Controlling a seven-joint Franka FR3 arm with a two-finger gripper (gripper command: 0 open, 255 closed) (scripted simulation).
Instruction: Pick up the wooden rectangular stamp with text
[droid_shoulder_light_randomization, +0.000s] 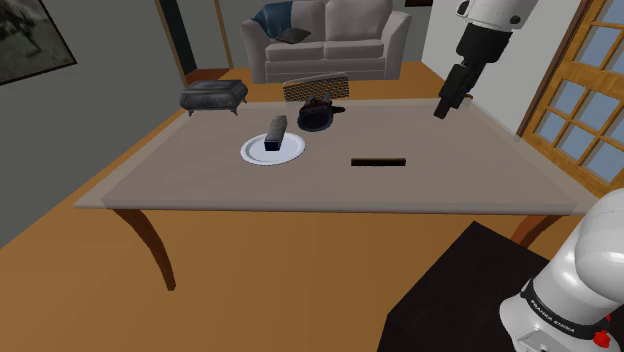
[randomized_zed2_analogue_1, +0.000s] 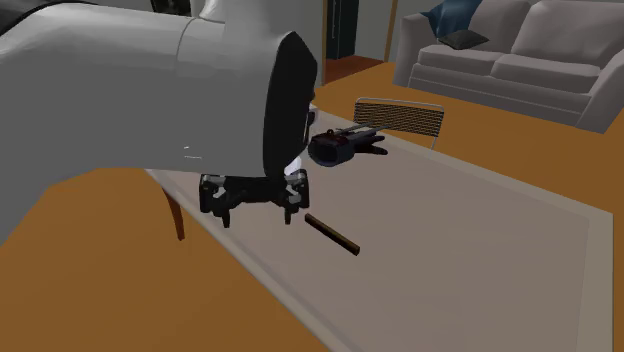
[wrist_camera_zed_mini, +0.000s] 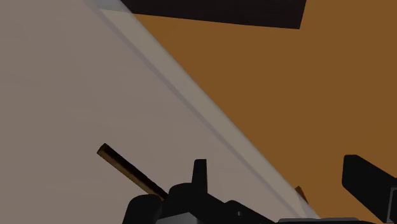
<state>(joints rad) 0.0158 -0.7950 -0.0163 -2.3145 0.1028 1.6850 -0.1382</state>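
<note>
The stamp (droid_shoulder_light_randomization: 378, 161) is a thin, dark brown rectangular bar lying flat on the grey tabletop (droid_shoulder_light_randomization: 200, 175), to the right of a white plate in the shoulder view. It also lies on the table in the second exterior view as the stamp (randomized_zed2_analogue_1: 332, 234), and past the left finger in the wrist view as the stamp (wrist_camera_zed_mini: 127, 168). My gripper (droid_shoulder_light_randomization: 443, 108) hangs high above the table, up and to the right of the stamp in the shoulder view. In the wrist view the gripper (wrist_camera_zed_mini: 283, 184) is open, its fingers wide apart and holding nothing.
A white plate (droid_shoulder_light_randomization: 258, 155) carries a grey block (droid_shoulder_light_randomization: 274, 132). Behind it sit a black teapot-like object (droid_shoulder_light_randomization: 320, 115) and a wire rack (droid_shoulder_light_randomization: 315, 88). A footstool (droid_shoulder_light_randomization: 213, 96) and sofa (droid_shoulder_light_randomization: 325, 40) stand beyond the table. The dark stand (droid_shoulder_light_randomization: 460, 295) is at lower right.
</note>
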